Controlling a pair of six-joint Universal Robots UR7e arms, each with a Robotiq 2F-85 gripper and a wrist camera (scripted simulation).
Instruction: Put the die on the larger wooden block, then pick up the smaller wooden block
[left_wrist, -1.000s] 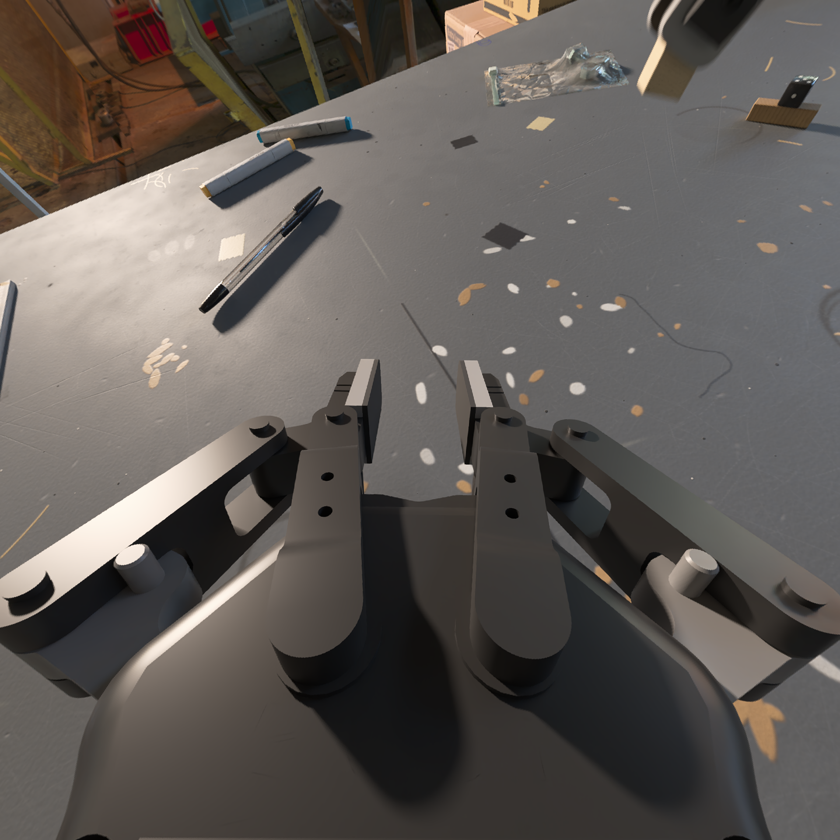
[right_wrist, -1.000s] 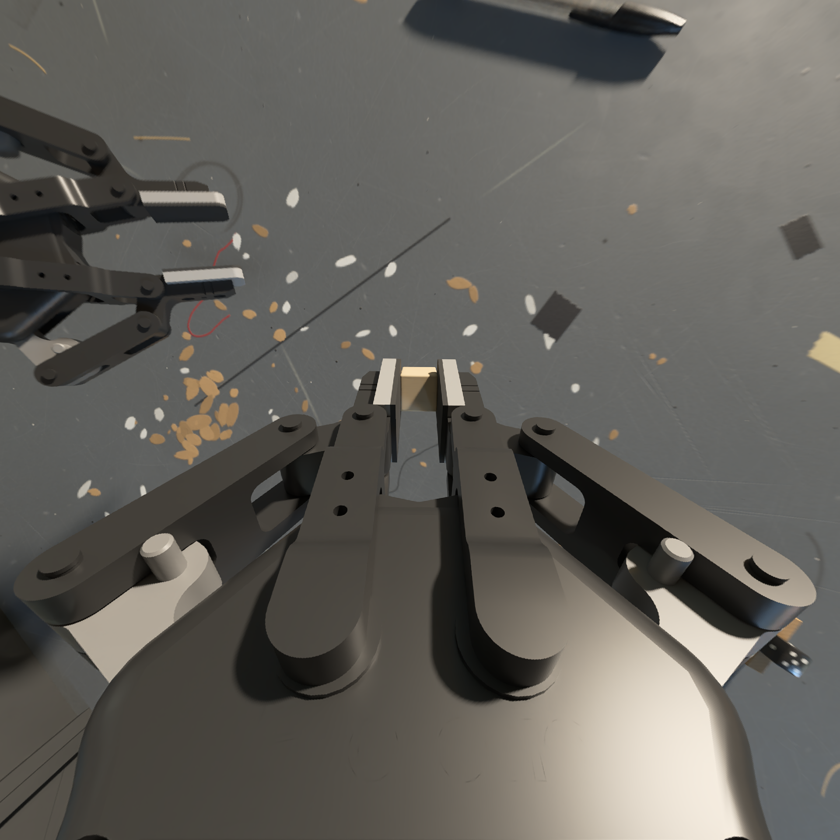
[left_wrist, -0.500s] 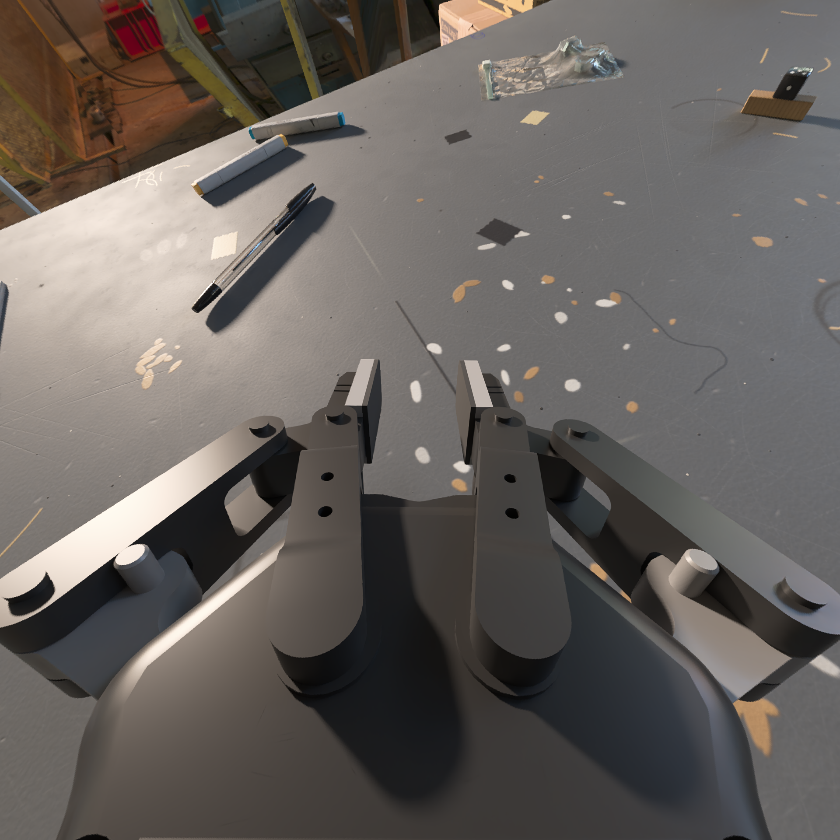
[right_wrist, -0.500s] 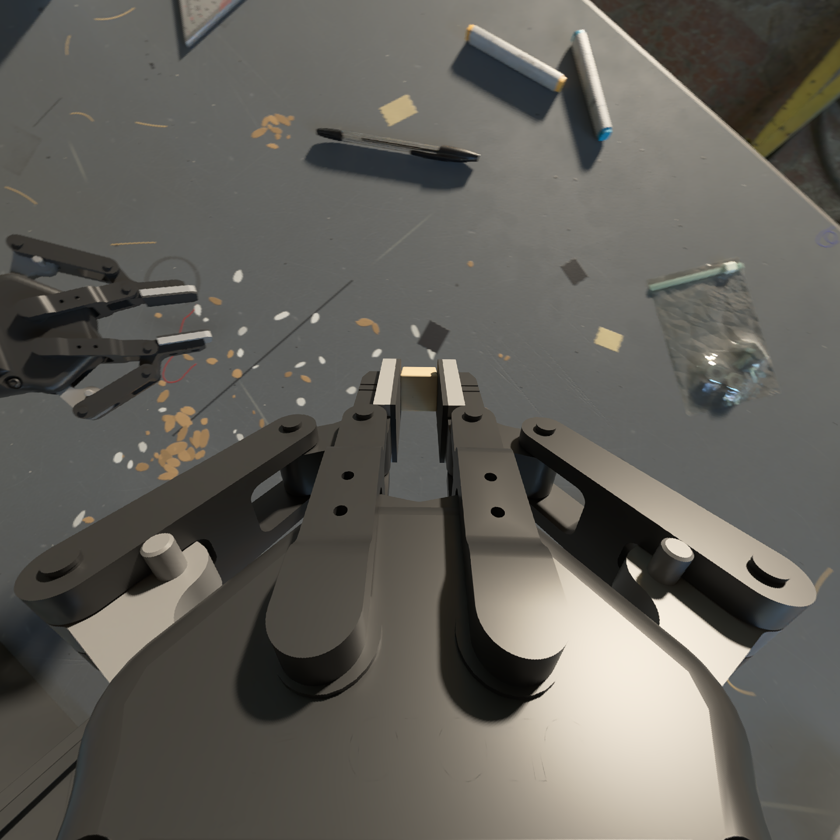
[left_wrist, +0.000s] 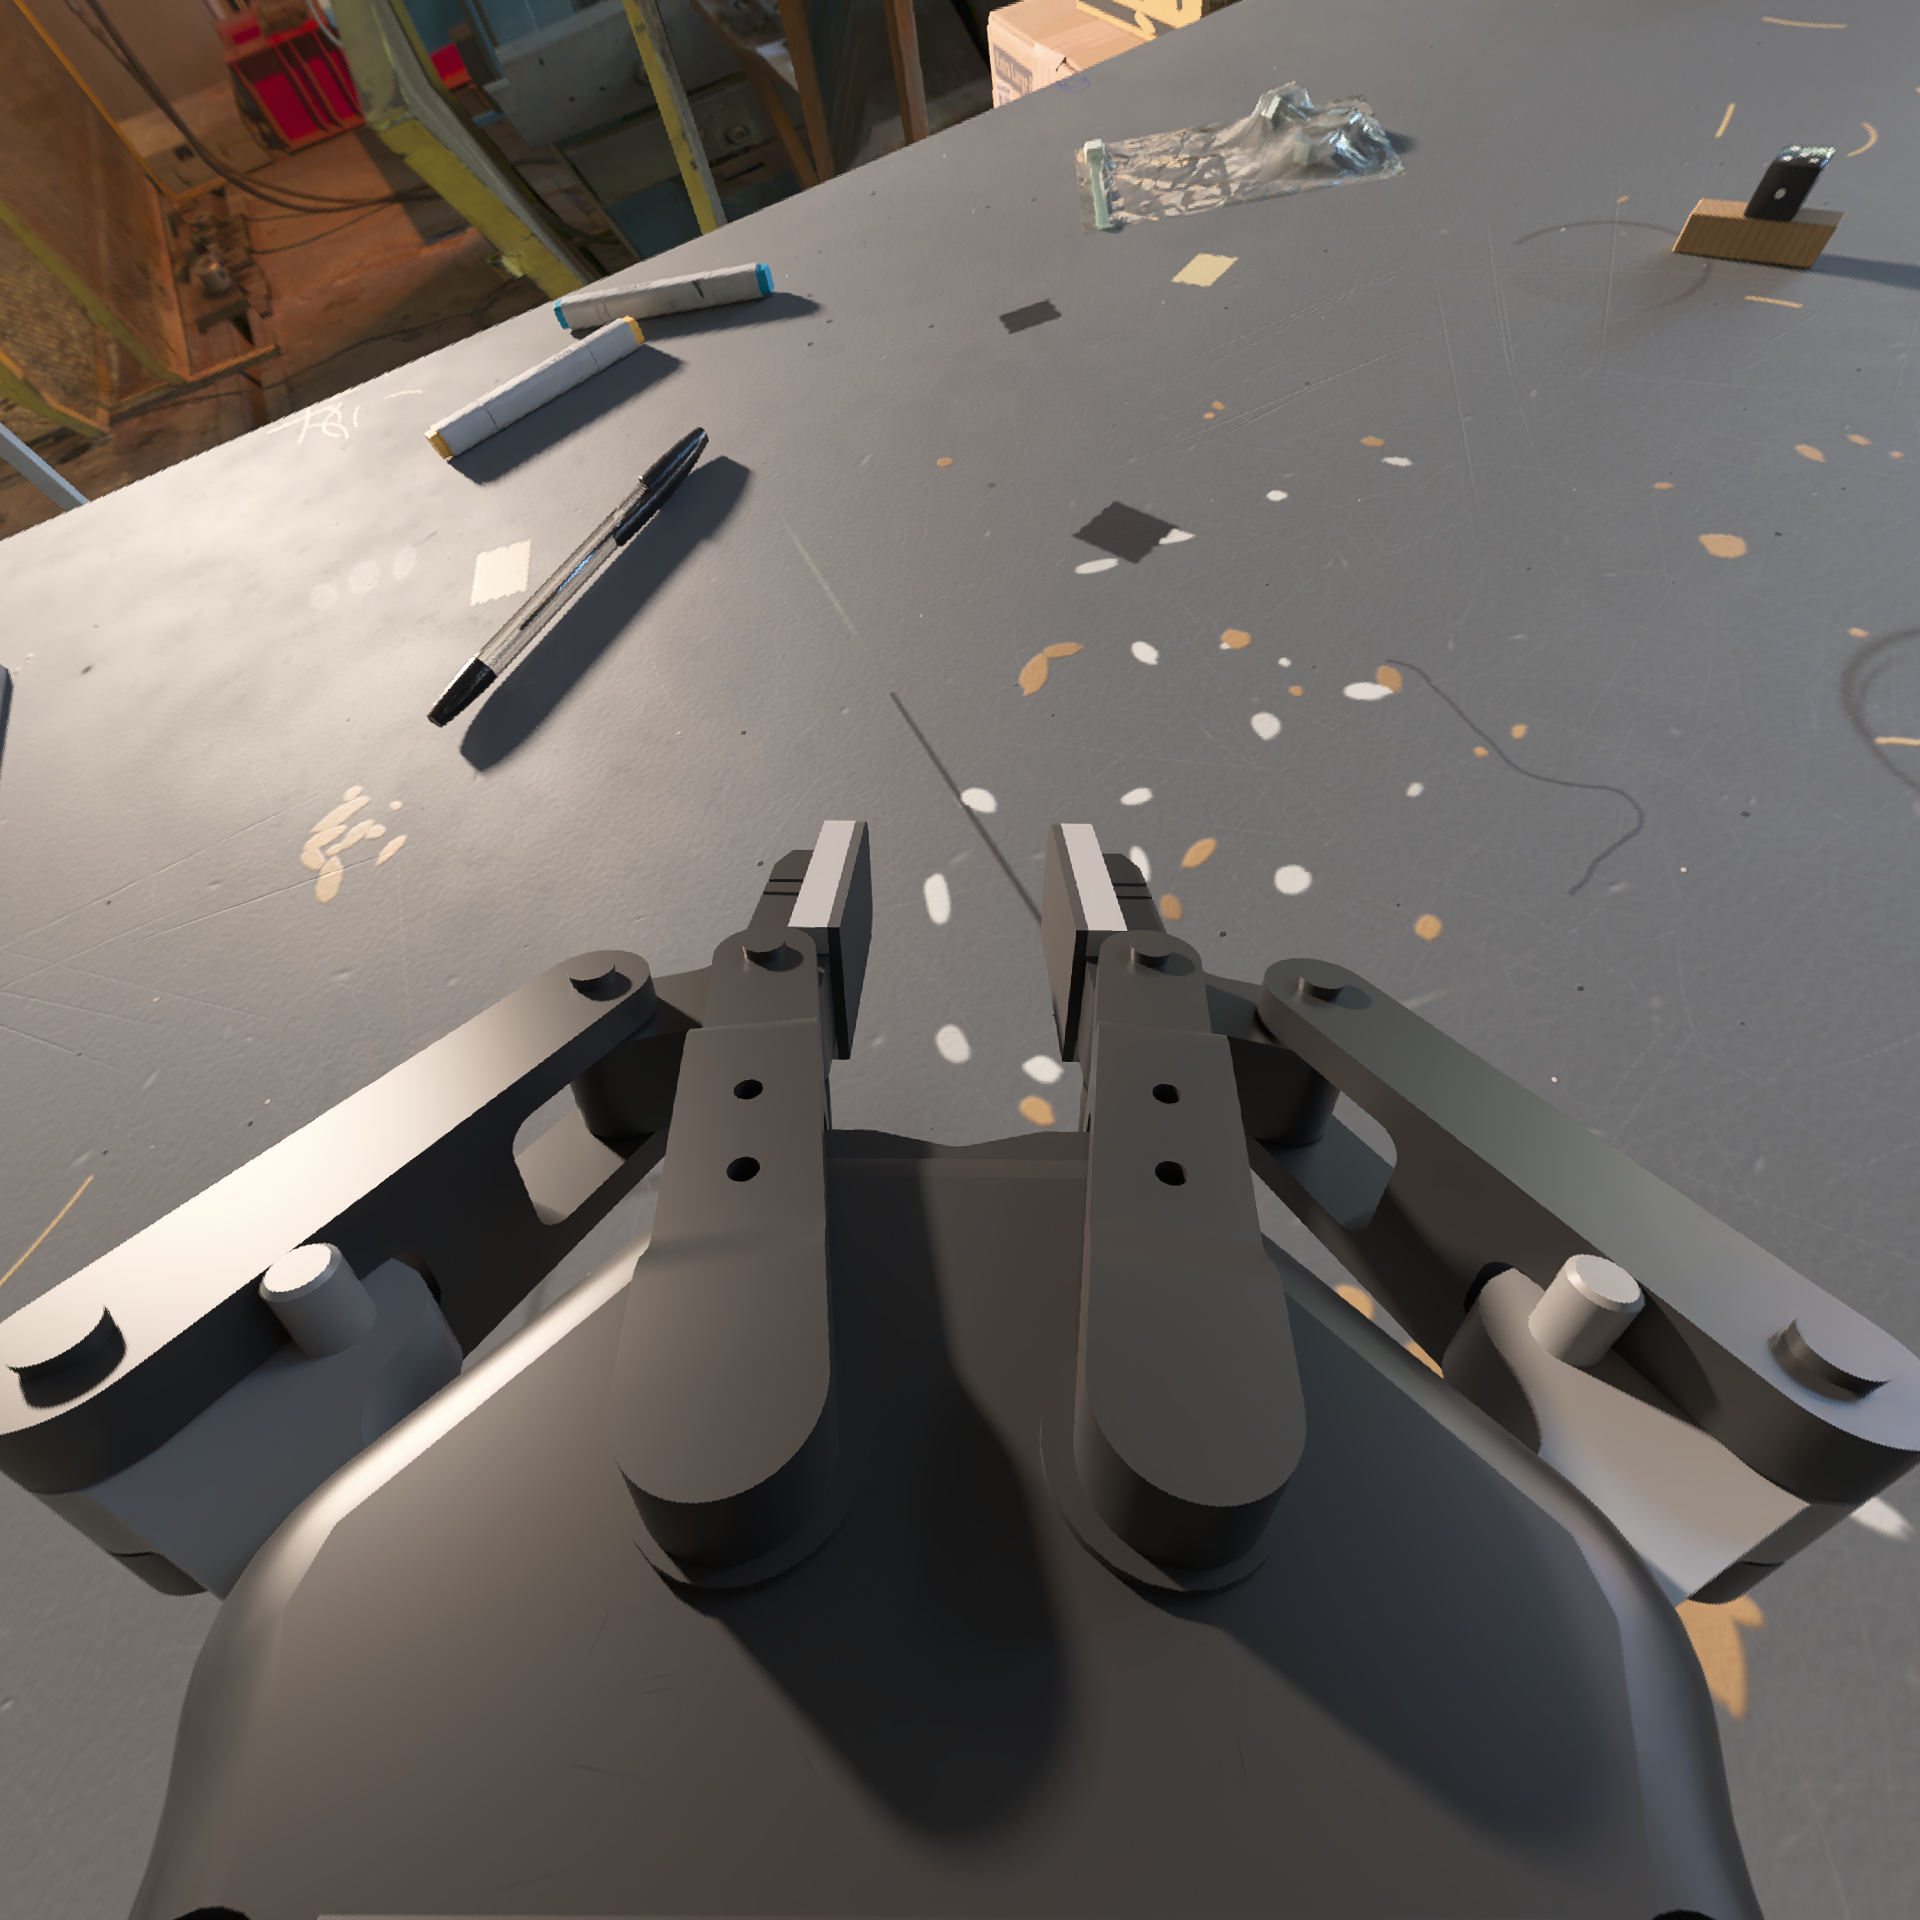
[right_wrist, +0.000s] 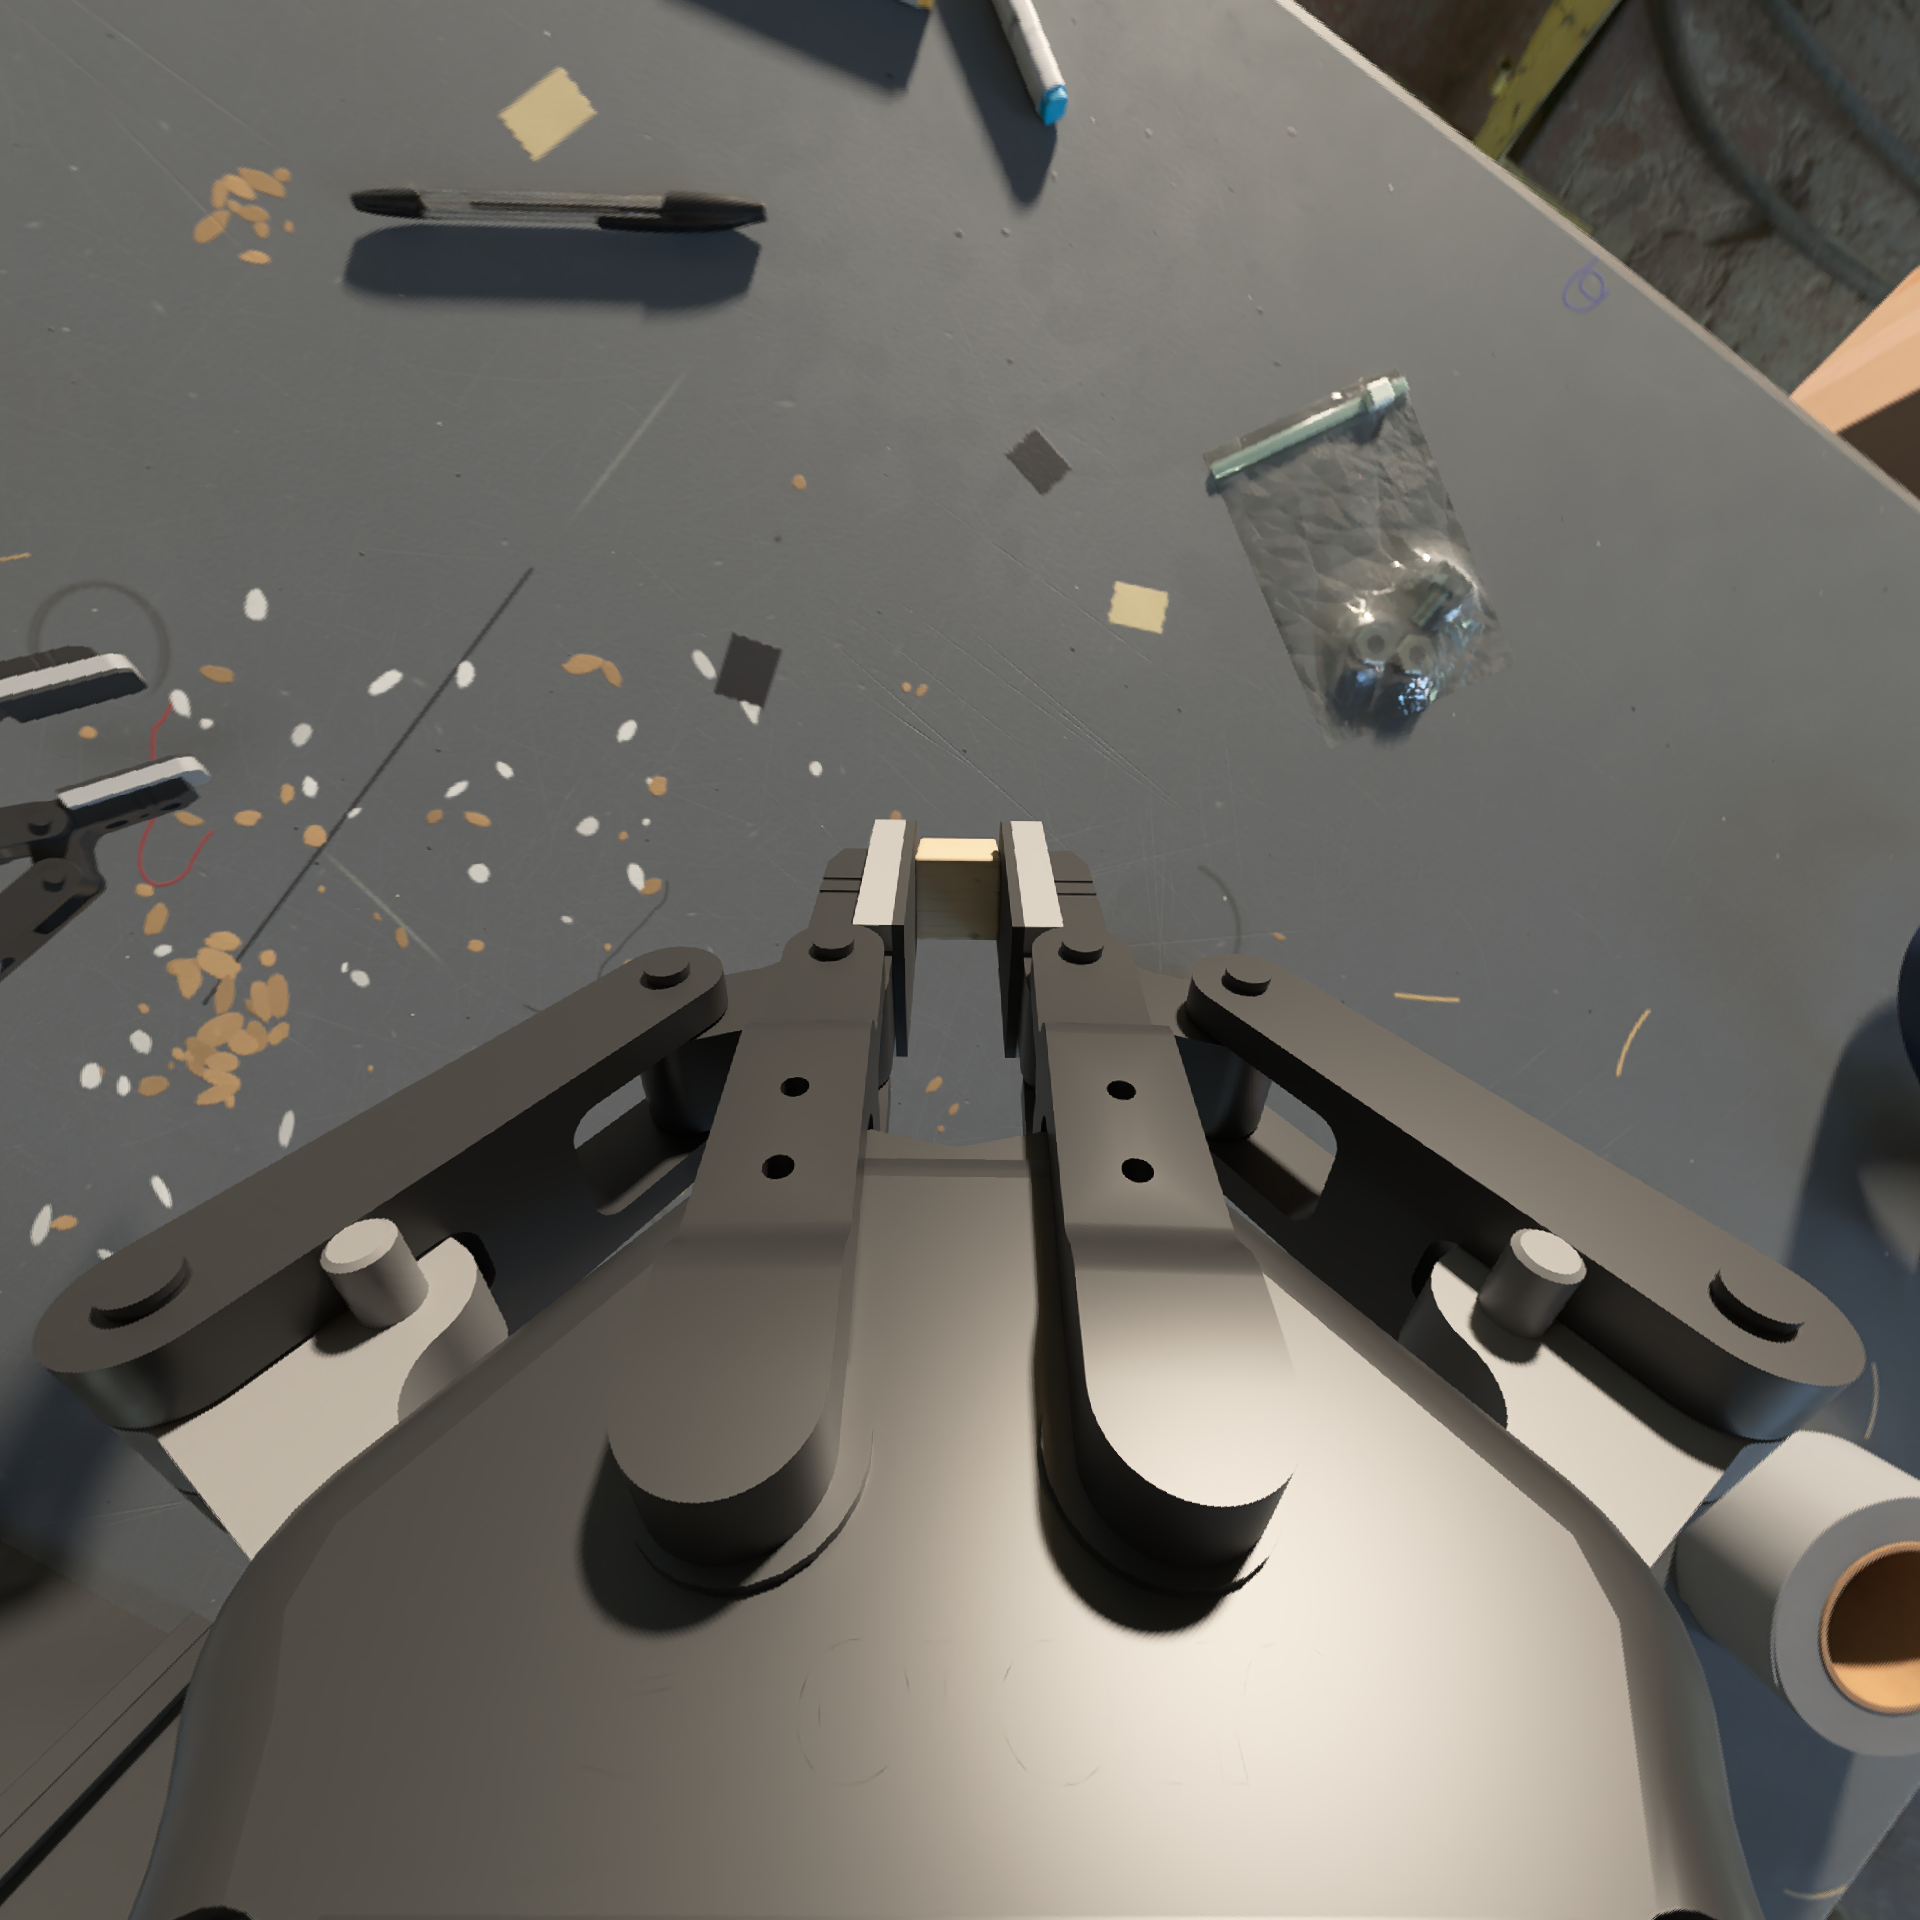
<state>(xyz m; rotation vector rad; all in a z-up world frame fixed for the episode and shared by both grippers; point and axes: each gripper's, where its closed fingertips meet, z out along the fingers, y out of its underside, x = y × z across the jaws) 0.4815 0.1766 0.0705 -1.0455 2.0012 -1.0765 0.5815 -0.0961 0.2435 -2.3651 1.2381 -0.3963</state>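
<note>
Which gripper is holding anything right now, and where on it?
The right gripper clamps the smaller wooden block by its two opposite side faces. The left gripper holds nothing.

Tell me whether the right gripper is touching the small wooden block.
Touching. The right wrist view shows the small wooden block clamped in the right gripper, both pads pressed against its sides with no gap.

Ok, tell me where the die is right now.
In the left wrist view, the die stands on the larger wooden block at the table's far right, right of the clear plastic bag.
</note>
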